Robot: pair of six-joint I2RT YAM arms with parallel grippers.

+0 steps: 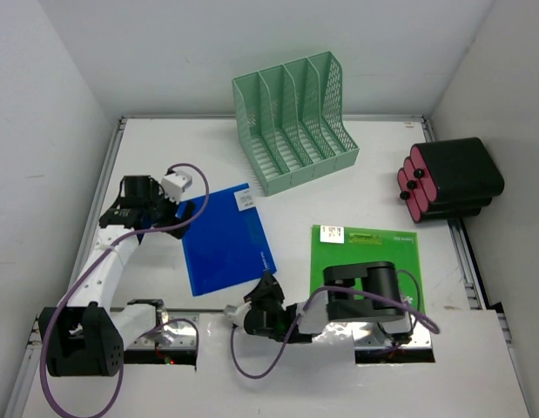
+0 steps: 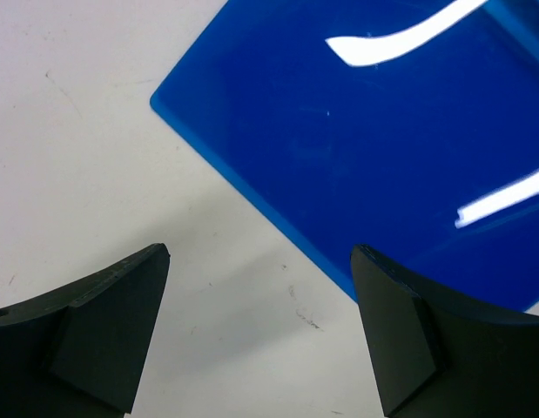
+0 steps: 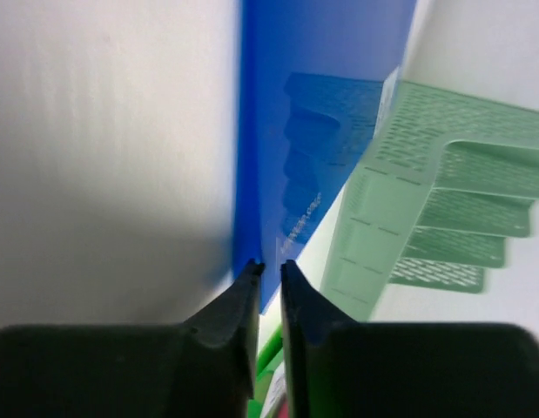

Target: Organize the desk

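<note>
A blue folder lies flat on the white desk, left of centre. My left gripper hovers at the folder's far-left corner, jaws wide open over bare desk, with the folder's edge just past its right finger. My right gripper is at the folder's near-right corner. In the right wrist view its jaws stand almost together, with the corner of the blue folder in the narrow gap between them.
A mint-green slotted file rack stands at the back centre, also visible in the right wrist view. A green folder lies to the right of the blue one. A black case with pink ends sits at the right edge.
</note>
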